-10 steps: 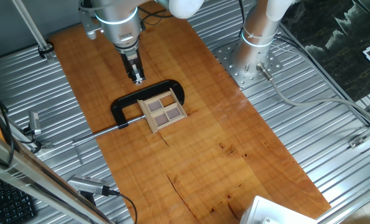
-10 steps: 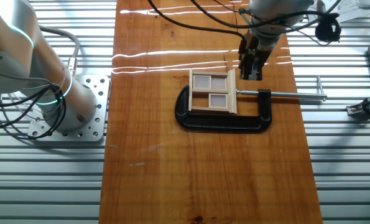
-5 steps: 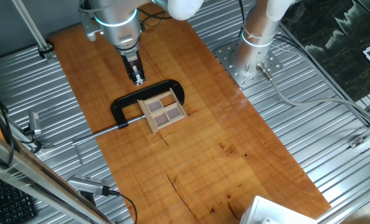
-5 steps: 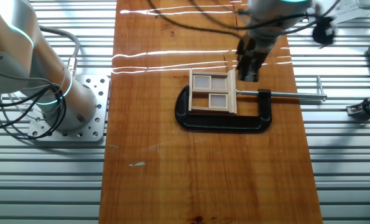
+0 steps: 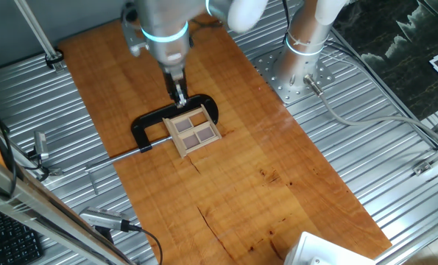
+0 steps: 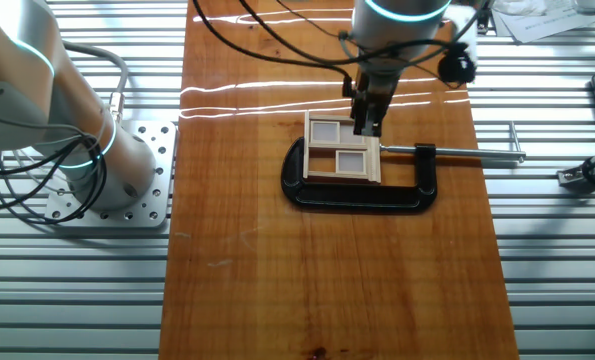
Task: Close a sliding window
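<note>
Black clamp [image 6: 357, 190] is seen mid-board, nearer the far edge, w/ the sliding window [image 6: 343, 148] held flat in it. Gripper [image 6: 365, 127] is poised above its top-right pane, fingers apparently pressed together. Risk: sash missed or frame levered if approach is off-line.

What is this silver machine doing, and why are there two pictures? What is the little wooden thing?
The machine is a robot arm. At its tip is a thin two-finger tool for pushing and gripping. Two cameras photograph the same wooden table from different sides, so you get two pictures of one moment. On the table lies a toy-sized sliding window, with a light wooden frame and brownish panes. A black C-shaped clamp holds it so it cannot slip. The tool is still above the window and holds nothing. Its job is to slide the window closed.
</note>
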`<state>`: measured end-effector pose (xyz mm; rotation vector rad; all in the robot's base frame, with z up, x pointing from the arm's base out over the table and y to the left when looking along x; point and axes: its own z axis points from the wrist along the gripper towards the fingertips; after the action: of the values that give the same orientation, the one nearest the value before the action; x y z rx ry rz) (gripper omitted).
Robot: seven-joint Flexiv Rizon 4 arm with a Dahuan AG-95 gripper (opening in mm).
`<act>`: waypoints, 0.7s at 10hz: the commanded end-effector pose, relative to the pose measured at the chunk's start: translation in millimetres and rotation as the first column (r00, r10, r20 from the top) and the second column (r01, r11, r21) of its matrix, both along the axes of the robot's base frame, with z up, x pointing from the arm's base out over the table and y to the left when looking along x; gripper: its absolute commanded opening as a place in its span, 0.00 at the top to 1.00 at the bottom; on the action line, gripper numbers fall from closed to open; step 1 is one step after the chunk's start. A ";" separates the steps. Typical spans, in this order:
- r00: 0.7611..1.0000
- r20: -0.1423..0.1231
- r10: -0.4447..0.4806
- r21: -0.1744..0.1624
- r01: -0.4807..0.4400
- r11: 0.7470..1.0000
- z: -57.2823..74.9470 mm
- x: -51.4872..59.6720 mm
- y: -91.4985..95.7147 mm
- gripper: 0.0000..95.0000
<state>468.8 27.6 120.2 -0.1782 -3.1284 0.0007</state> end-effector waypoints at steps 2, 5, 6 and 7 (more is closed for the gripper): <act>1.000 0.012 0.008 0.000 -0.008 1.000 -28.0 -0.6 1.4 1.00; 1.000 0.017 0.019 -0.003 -0.019 1.000 -49.6 -4.7 -1.9 1.00; 1.000 0.017 0.020 -0.004 -0.020 1.000 -50.4 -4.7 -2.1 1.00; 1.000 0.016 0.019 -0.004 -0.019 1.000 -53.0 -4.7 -2.6 1.00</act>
<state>464.3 25.8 66.1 -0.1502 -3.1421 0.0028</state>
